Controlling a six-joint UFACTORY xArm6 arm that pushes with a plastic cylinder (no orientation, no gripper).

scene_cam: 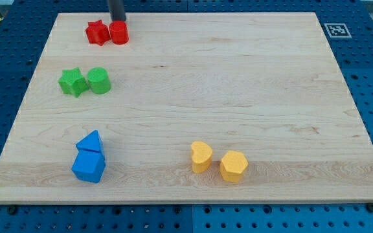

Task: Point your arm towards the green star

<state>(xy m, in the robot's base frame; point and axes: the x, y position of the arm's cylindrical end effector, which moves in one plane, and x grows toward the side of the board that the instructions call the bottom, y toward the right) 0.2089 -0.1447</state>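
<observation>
My tip (118, 21) is sitting bare, gripping nothing, just above red cylinder (119, 32), w/ green star (72, 81) lying well below-left of it; approach not yet made.

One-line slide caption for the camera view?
My tip at the view's top, touching the red cylinder, above the green star.

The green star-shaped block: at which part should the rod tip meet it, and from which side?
Probably its upper edge, from the view's top: my tip stands above the green star-shaped block, and the green round block touches its right side.
</observation>
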